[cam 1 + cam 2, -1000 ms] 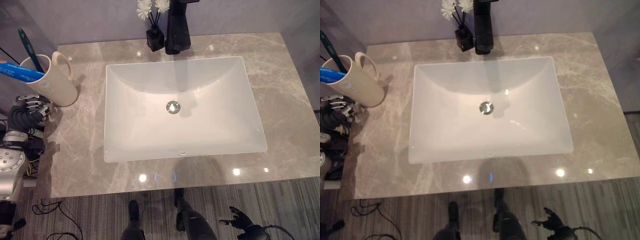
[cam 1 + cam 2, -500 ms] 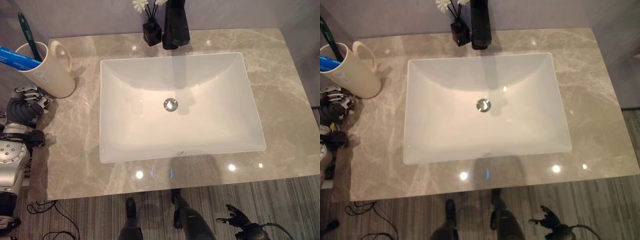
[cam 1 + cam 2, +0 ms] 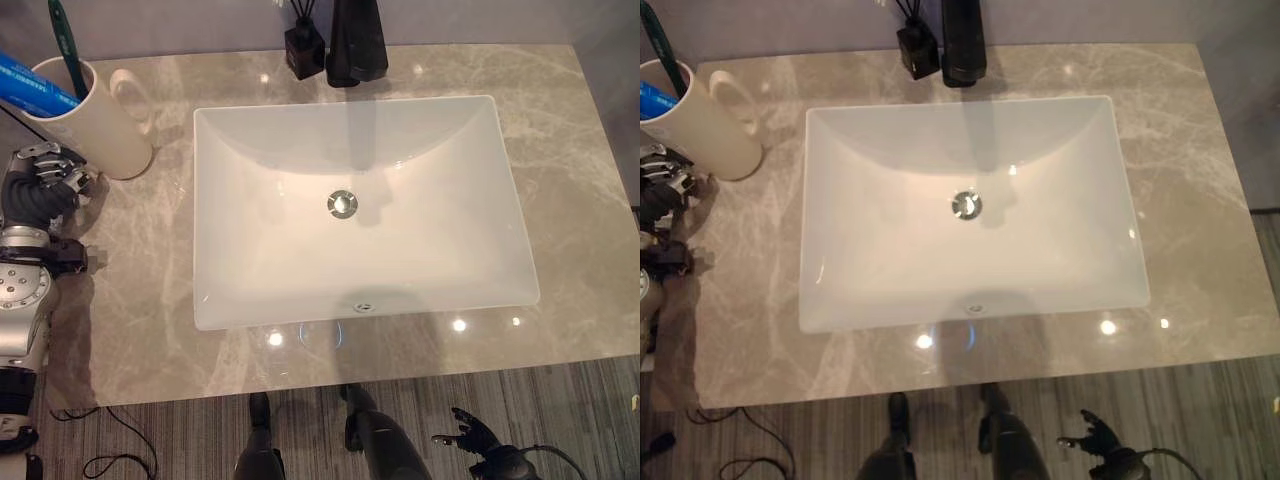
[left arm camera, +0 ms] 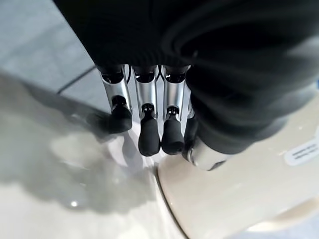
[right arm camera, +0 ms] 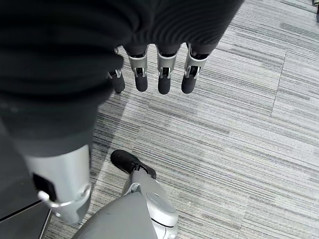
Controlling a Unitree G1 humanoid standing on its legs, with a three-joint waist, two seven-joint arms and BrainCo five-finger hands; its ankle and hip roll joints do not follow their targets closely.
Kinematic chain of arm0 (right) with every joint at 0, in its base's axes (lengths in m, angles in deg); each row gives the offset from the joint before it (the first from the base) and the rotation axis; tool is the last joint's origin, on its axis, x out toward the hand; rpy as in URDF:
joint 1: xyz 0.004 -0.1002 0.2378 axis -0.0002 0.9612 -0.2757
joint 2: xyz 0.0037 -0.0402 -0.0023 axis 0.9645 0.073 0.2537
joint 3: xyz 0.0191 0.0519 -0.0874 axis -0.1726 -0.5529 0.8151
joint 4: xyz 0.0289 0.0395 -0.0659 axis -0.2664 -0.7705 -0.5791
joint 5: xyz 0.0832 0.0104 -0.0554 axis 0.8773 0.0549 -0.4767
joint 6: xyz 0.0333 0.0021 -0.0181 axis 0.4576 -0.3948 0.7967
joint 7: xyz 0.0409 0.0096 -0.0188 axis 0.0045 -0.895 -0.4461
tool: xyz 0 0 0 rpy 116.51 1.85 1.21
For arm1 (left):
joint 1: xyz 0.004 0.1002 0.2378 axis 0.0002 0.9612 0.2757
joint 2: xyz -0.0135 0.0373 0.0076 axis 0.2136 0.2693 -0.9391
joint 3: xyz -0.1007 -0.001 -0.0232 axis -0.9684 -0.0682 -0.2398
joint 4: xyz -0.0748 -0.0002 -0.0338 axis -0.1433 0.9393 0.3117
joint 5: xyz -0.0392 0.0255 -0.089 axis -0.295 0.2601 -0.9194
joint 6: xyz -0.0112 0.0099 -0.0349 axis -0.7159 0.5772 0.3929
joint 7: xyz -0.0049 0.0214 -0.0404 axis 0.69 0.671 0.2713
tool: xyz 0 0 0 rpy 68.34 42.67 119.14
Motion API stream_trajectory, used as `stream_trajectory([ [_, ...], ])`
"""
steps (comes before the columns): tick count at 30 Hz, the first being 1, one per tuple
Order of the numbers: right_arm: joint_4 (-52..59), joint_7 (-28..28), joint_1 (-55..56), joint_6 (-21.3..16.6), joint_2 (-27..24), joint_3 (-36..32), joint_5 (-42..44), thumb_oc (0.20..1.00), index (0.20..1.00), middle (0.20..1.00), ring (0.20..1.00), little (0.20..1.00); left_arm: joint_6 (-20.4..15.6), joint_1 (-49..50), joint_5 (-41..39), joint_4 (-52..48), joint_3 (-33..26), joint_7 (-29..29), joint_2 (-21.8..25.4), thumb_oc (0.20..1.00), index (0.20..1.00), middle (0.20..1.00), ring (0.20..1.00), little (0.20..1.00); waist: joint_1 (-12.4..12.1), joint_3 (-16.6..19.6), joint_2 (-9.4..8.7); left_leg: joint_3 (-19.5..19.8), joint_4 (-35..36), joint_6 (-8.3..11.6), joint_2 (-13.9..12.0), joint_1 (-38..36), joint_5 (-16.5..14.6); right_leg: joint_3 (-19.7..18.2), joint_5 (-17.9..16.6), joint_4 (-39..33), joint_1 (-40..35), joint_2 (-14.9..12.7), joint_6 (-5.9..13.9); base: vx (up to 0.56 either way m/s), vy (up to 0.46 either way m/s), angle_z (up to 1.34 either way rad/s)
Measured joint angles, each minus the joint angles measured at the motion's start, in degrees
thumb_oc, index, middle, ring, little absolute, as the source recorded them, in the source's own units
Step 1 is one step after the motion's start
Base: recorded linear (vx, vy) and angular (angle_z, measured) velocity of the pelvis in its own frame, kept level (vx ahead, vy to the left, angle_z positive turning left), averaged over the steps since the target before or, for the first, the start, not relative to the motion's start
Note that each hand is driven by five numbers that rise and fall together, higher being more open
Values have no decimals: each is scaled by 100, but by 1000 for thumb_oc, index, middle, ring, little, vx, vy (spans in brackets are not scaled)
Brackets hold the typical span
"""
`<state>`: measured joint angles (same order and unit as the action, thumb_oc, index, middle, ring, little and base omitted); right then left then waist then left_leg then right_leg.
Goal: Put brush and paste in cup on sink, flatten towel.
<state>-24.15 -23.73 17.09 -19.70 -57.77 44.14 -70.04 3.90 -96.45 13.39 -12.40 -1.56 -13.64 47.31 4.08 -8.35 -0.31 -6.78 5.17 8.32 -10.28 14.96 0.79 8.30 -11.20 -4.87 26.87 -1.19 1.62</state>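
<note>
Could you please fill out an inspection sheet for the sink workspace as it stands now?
Surface: marble counter with white sink.
Job's things: cream cup at the counter's rear left corner, holding green toothbrush and blue toothpaste; towel: nothing seen.
Clutter: black faucet, black diffuser bottle.
Hands: left hand beside the cup, fingers relaxed; right hand low over the floor, open.
Cables: black cable on the floor at the lower left.
Surroundings: striped grey floor.

The brush (image 3: pixel 68 52), paste (image 3: pixel 35 86) and black tap (image 3: pixel 356 40) run past the frame's edge
</note>
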Motion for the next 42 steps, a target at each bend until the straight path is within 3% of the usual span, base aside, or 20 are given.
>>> stream_trajectory([
  [5, -9, 0, -1, 3, 41, -2, -2, 1000, 1000, 1000, 1000, 1000, 14, 73, 60, -201, -22, 21, -36, 200, 200, 200, 200, 200, 125, -11, 9, -39, 8, 0, -13, -43, 0, -51, -42, 1, -4, 23, -50, 20, -2, -8],
  [7, -29, 0, 15, 11, 39, -25, -5, 1000, 1000, 1000, 1000, 1000, 5, 347, 67, -256, -87, -8, -305, 200, 200, 200, 200, 200, 138, -53, 83, -40, 14, 0, -19, -262, 0, -57, -56, 1, -223, 29, -68, 17, 1, -2],
  [9, -62, -3, 43, 14, 39, -260, -6, 1000, 1000, 1000, 1000, 1000, 6, 1529, 287, -1038, -501, -164, -717, 200, 200, 200, 200, 200, 53, -24, 220, -13, 32, -17, -17, -414, -56, -42, 33, 0, -386, 19, -17, -1, 13, 3],
  [11, -70, 7, 30, 16, 26, -264, -9, 1000, 1000, 1000, 1000, 1000, 21, 2082, 308, -1074, -672, -221, -830, 200, 200, 200, 200, 200, -69, 72, 350, 6, 32, -27, -17, -390, -62, -10, 30, 1, -392, 7, -14, -17, 30, 8],
  [13, -56, 10, 89, 14, -32, -275, -11, 1000, 1000, 1000, 1000, 1000, 22, 2497, 446, -1013, -1008, -283, -1323, 200, 200, 200, 200, 200, -41, 222, 504, 9, 32, -45, -12, -395, -74, -1, 42, 1, -418, 1, -17, -25, 20, 5],
  [15, -114, 18, 144, 11, -37, -264, -14, 1000, 1000, 1000, 1000, 1000, 64, 2514, 471, -1075, -914, -343, -1408, 200, 200, 200, 200, 200, -123, 285, 557, 38, 31, -38, -5, -398, -68, 23, 45, 1, -432, -7, -16, -29, 16, 7],
  [20, -271, 13, 160, 14, -40, -266, -14, 1000, 1000, 1000, 1000, 1000, 123, 2167, 509, -1086, -693, -411, -1337, 200, 200, 200, 200, 200, -134, 355, 436, 85, 31, -34, 5, -367, -58, 27, 27, 1, -395, -18, -6, -39, 11, 1],
  [23, -298, 11, 164, 13, -36, -266, -13, 1000, 1000, 1000, 1000, 1000, 114, 2110, 498, -1350, -659, -429, -1329, 200, 200, 200, 200, 200, -32, 417, 348, 77, 30, -36, 10, -268, -50, 19, 12, 1, -284, -20, -5, -24, 5, 0],
  [31, -320, 12, 196, 16, -34, -262, -13, 1000, 1000, 1000, 1000, 1000, 74, 1766, 445, -1568, -232, -660, -1329, 200, 200, 200, 200, 200, 3, 416, 349, -7, 6, -19, 18, -286, -28, -42, 6, 0, -255, -11, -11, -4, -8, -4],
  [42, -307, -2, 193, 9, -60, -324, -1, 1000, 1000, 1000, 1000, 1000, 26, 1314, 521, -1387, -89, -513, -1303, 200, 200, 200, 200, 200, 4, 280, 595, 55, 7, 9, -19, -63, 4, 7, 6, 0, -65, 10, -14, 1, -23, 2],
])
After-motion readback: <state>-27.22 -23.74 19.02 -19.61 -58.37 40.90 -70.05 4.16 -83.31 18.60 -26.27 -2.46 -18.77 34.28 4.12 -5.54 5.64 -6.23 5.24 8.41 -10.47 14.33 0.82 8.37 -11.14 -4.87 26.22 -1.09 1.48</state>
